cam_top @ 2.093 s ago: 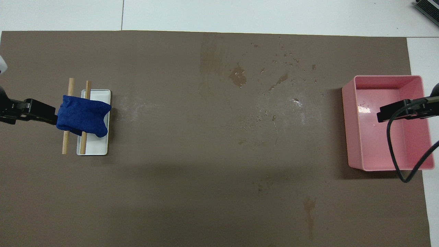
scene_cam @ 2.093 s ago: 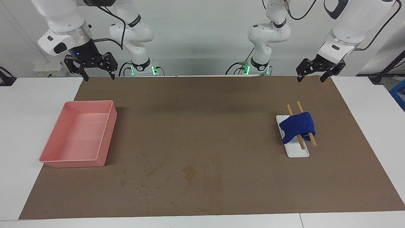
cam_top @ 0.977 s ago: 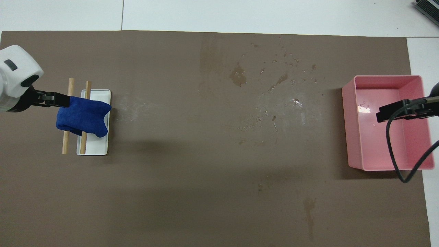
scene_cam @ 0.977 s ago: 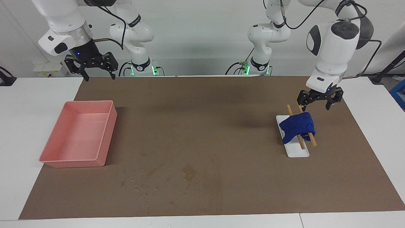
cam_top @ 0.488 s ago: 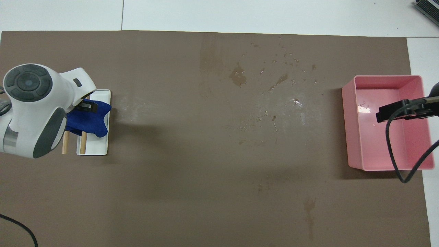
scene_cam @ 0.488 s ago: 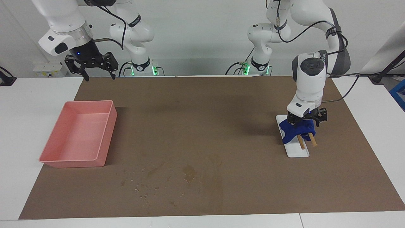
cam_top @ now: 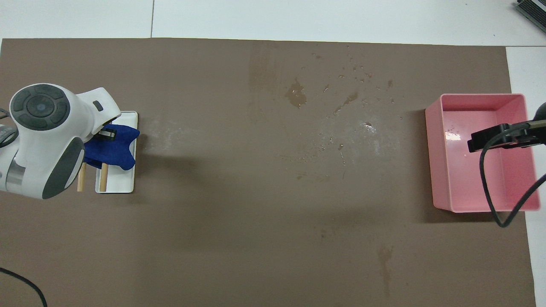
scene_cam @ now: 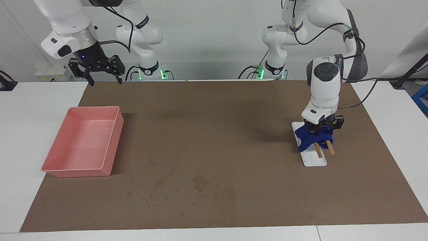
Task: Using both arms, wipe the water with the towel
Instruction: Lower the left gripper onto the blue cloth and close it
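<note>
The royal-blue towel [scene_cam: 312,138] [cam_top: 119,149] hangs over two wooden rods [scene_cam: 330,147] on a white rack [scene_cam: 316,160] [cam_top: 117,185] toward the left arm's end of the table. My left gripper [scene_cam: 320,131] is down on the top of the towel, its fingers still wide open at the cloth and starting to close. From overhead its white wrist covers most of the gripper. The water [scene_cam: 200,182] [cam_top: 298,94] is a scatter of dark blotches and droplets on the brown mat, farther from the robots than the towel. My right gripper [scene_cam: 104,79] [cam_top: 503,138] waits open, up in the air.
A pink tray [scene_cam: 110,147] [cam_top: 435,149] stands on the mat at the right arm's end, with a few droplets inside. The brown mat [scene_cam: 214,127] covers most of the white table. A black cable [cam_top: 490,187] loops above the right gripper.
The left arm swung in and came down onto the towel, and its fingers have only begun to close. The right arm has not moved.
</note>
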Available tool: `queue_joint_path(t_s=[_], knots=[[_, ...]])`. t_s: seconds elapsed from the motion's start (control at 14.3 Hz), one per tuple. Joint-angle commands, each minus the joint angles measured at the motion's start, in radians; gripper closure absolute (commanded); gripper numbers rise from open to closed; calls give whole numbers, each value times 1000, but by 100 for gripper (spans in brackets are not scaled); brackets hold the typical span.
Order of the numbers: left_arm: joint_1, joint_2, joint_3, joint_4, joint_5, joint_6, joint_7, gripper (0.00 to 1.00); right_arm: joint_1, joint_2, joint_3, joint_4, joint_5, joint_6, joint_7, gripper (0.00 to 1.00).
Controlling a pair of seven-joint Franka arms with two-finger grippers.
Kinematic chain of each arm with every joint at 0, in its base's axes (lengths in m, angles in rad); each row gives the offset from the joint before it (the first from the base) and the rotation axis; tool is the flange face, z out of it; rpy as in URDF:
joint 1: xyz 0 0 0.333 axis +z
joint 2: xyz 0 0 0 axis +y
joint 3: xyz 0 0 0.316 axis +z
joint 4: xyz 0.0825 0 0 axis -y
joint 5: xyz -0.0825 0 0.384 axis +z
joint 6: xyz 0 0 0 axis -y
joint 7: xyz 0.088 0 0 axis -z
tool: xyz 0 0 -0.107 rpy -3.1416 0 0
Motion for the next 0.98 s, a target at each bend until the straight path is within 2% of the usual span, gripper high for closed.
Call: queue_joint_path(t_s=[0.0,0.14,0.21,0.49,0.7,0.77,0.91], knots=[[-6,-32,11,-39,24,6,-19,66,-3,-15,7,-13,-14,-9,5,0],[-3,-32,13,-37,24,5,-19,96,-3,-15,7,-13,-14,-11,5,0],[-1,-32,13,-37,24,2,-18,100,-3,-15,7,-13,-14,-9,5,0],[-6,-21,11,5,26,-52,-8,100,-3,-15,7,-13,-14,-9,5,0],[-17,-17,7,97,-2,-186,-13,100,-2,-15,7,-13,-12,-11,5,0],[-18,-15,4,148,-87,-254,-21,100,0,-15,7,-13,1,-11,8,0],[3,-6,13,245,-390,-351,-74,100,5,-15,7,-13,21,-11,11,0]])
